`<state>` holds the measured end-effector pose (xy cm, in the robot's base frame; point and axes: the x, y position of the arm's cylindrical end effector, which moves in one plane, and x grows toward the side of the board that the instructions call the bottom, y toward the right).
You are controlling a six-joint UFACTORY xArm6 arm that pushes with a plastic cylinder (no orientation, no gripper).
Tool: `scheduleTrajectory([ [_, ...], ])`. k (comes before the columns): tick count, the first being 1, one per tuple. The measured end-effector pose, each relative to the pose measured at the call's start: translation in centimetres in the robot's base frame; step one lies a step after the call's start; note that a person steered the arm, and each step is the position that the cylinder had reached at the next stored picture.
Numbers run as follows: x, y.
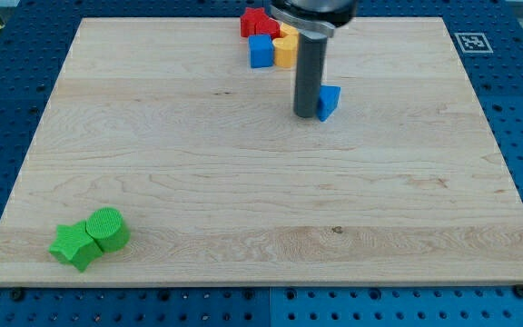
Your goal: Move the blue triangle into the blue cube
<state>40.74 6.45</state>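
Observation:
The blue triangle (330, 102) lies on the wooden board (261, 200) near the view's top, right of centre. My tip (307, 114) rests on the board just left of it, touching or nearly touching its left side. The blue cube (261, 51) sits up and to the left of the triangle, near the board's top edge, about a block's width or more away from my rod. The rod's body hides part of the blocks behind it.
A yellow block (285, 50) sits right beside the blue cube, and a red block (257, 22) lies just above them. A green star-like block (74, 243) and a green cylinder (108, 227) sit together at the bottom left.

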Motion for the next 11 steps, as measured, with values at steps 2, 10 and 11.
scheduleTrajectory([
  [2, 2.8, 7.8],
  [10, -6.9, -2.4],
  [11, -9.6, -3.7],
])
